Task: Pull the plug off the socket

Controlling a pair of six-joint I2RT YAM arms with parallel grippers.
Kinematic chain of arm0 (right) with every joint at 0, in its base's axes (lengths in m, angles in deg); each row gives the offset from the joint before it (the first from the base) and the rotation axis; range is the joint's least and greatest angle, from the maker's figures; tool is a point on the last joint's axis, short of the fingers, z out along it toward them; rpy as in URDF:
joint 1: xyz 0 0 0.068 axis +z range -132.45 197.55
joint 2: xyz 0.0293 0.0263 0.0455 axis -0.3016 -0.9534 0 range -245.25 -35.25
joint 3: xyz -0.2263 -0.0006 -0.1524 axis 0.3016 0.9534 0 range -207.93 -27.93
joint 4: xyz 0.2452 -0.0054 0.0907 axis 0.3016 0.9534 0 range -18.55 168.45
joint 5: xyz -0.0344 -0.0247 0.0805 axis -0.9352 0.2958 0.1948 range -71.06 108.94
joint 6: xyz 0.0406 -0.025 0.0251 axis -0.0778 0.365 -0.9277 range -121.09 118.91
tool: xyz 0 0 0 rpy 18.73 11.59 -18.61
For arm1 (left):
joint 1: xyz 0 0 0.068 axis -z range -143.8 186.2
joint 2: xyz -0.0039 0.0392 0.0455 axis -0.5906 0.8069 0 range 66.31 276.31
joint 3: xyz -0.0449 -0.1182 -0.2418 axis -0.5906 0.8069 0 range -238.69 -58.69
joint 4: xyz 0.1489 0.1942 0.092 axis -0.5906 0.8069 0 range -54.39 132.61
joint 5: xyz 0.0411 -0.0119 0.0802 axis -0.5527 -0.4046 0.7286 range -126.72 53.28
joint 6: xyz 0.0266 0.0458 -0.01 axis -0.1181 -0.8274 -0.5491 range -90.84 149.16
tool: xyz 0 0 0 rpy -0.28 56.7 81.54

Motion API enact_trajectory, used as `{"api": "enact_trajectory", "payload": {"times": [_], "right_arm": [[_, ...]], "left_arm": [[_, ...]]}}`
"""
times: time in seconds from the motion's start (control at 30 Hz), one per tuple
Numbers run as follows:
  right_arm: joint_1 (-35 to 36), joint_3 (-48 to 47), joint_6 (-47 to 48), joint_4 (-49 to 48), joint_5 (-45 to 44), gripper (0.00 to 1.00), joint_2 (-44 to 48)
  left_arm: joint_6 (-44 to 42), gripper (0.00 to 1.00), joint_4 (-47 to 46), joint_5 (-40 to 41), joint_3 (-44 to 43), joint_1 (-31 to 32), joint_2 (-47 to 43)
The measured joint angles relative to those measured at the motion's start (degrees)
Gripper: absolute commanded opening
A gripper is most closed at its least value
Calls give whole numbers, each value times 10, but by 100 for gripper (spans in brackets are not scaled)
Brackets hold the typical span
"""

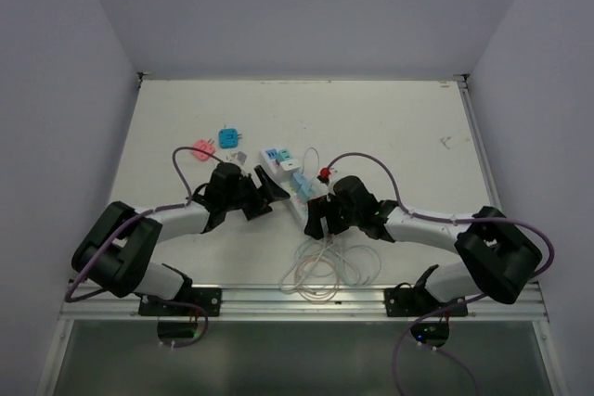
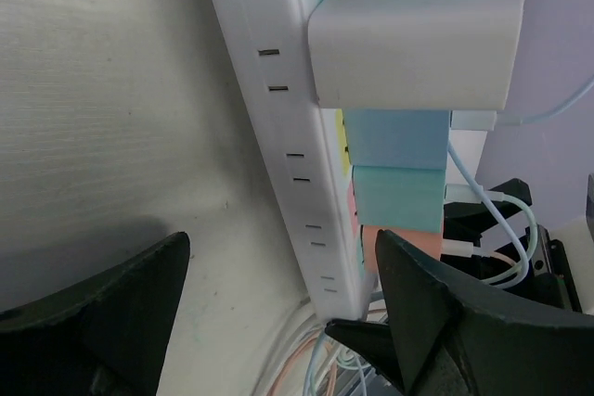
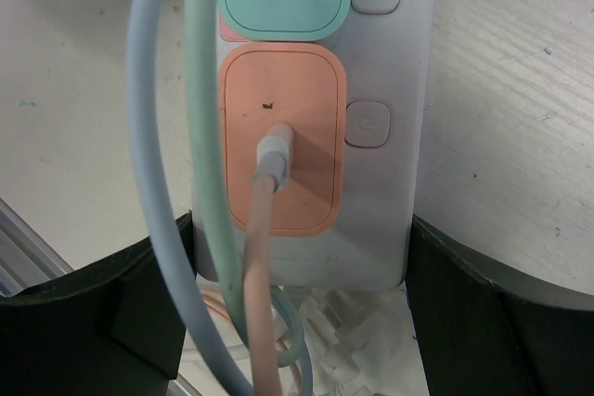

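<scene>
Socket [image 1: 295, 181] lies mid-table between both arms; right gripper [image 3: 297, 322] closed on its near end below the orange plug [image 3: 281, 141]; left gripper [image 2: 278, 322] open and empty.

White socket [image 1: 295, 180] flat at table centre — orange plug [image 3: 281, 139] w/ peach cable seated at its near end
</scene>
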Motion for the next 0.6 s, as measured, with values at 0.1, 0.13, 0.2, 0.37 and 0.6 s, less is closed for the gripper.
{"api": "enact_trajectory", "payload": {"times": [0.1,0.13,0.2,0.37,0.6], "right_arm": [[3,-2,-8,-7,1,0,-6],[3,-2,-10,-10,2,0,-7],[4,-2,-16,-16,3,0,-10],[7,-2,-26,-29,11,0,-16],[7,-2,-50,-39,7,0,-21]], "left_arm": [[15,77,-20,8,-7,20,29],[22,73,-30,10,-8,27,39],[32,71,-43,12,-8,34,56],[55,65,-93,12,-7,49,88],[82,38,-152,9,2,57,106]]}}
